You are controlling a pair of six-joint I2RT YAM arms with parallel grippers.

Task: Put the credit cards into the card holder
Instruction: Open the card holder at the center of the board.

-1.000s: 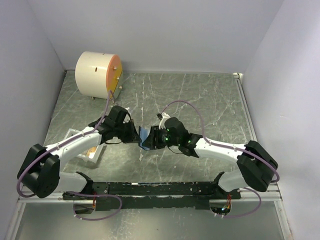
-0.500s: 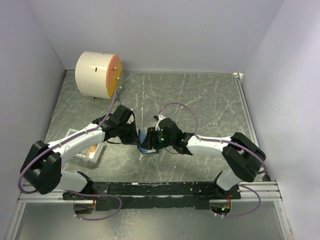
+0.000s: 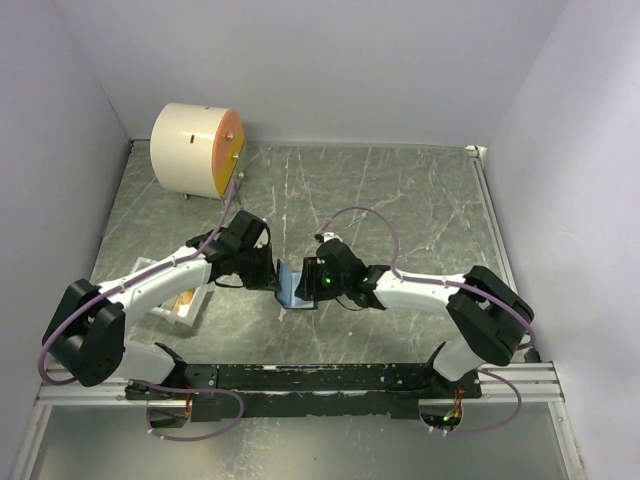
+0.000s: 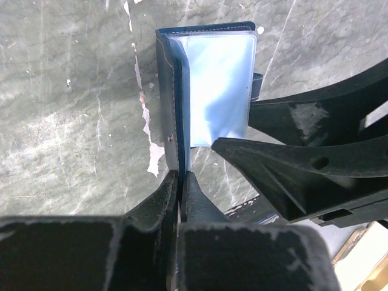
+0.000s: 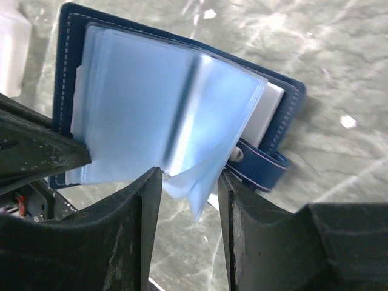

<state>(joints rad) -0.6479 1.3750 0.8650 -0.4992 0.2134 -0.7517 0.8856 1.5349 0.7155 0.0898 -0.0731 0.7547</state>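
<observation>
Green marbled table [image 3: 420,200] lies under everything. Cream cylinder with orange face [image 3: 192,150] sits on its side, far behind and left of the card holder [image 3: 291,284]. The 2 arms reach in and meet over the holder, 1 from each side. White tray [image 3: 192,308] lies left of the holder, under the left forearm. An orange-yellow card [image 3: 184,300] shows inside it, well apart from the holder; the dark card I cannot make out. The holder is held open above the table at centre, navy cover [image 5: 65,66] spread, pale blue clear sleeves [image 5: 151,103] fanned up off it. Left gripper [image 4: 181,182] is clamped tight on the near edge of the navy cover, fingers pressed together with the cover between. Right gripper [image 5: 188,177] comes at the holder's other side, jaws standing apart with the loose lower corner of the sleeves hanging between them; whether they touch it, cannot tell. Snap tab [image 5: 264,165] sticks out from the holder's edge beside the right gripper's finger.
</observation>
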